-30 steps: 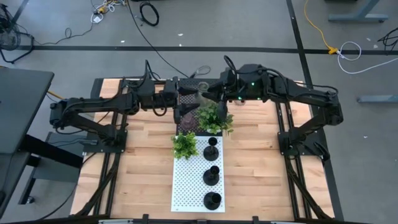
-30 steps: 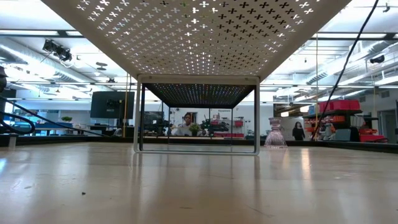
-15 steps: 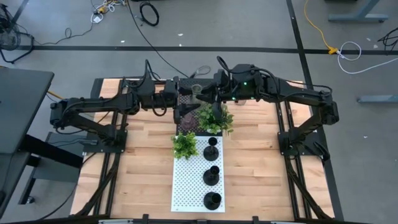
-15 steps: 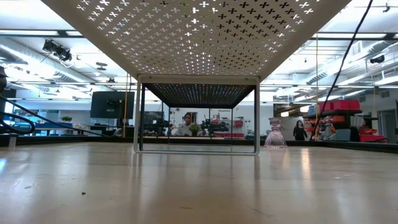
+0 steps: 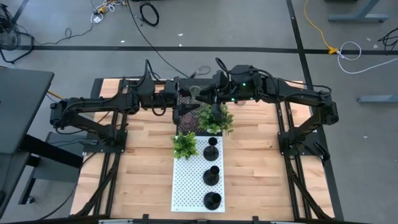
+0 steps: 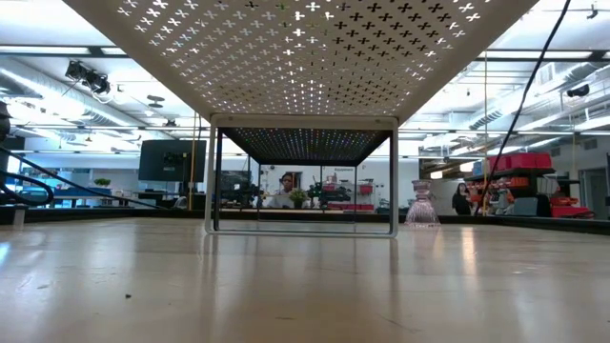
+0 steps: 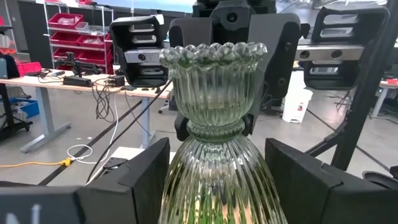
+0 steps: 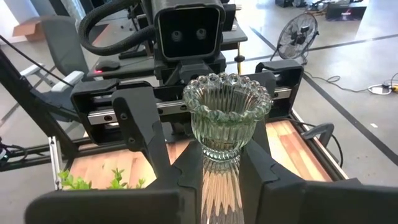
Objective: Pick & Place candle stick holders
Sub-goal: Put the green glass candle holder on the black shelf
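I see one glass holder in the air beyond the white perforated shelf, pinched at its neck by the right gripper. Left gripper faces it, fingers spread either side of its body, not touching. Three black holders stand on the shelf; another glass holder stands on the table beside it.

We observed a wooden table. A white perforated rack stood directly on it, bearing three black candle stick holders in a row. One glass holder stood on the tabletop.
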Robot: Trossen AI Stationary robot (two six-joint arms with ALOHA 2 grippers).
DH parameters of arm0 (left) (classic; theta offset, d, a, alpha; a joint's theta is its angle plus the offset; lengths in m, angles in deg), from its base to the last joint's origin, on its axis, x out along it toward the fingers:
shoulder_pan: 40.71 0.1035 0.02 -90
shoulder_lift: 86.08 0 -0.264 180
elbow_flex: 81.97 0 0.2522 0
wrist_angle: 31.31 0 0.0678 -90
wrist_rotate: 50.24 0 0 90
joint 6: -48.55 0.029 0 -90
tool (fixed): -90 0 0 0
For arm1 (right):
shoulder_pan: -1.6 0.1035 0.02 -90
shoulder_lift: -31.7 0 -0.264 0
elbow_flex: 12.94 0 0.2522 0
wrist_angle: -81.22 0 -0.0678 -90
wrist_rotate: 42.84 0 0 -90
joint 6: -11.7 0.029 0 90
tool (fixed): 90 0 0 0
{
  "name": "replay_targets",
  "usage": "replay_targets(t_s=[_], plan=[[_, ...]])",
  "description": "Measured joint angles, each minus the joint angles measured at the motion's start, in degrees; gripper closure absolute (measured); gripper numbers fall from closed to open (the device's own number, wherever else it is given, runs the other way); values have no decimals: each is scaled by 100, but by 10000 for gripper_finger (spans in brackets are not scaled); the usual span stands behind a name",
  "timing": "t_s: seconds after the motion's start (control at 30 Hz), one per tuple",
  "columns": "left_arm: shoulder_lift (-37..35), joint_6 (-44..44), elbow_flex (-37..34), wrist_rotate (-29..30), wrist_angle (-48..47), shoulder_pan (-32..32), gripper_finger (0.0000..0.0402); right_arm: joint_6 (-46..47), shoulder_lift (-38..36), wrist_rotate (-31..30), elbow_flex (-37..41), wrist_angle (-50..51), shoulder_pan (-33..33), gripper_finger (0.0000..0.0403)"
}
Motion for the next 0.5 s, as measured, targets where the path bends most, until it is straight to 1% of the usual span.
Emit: replay_targets(t_s=[0.4, 0.5], plan=[[-4, -10, 2, -1, -15, 0, 174, 2, 2, 4, 6, 15, 0, 351], [-7, 13, 2, -6, -13, 0, 180, 34, 2, 4, 10, 20, 0, 343]])
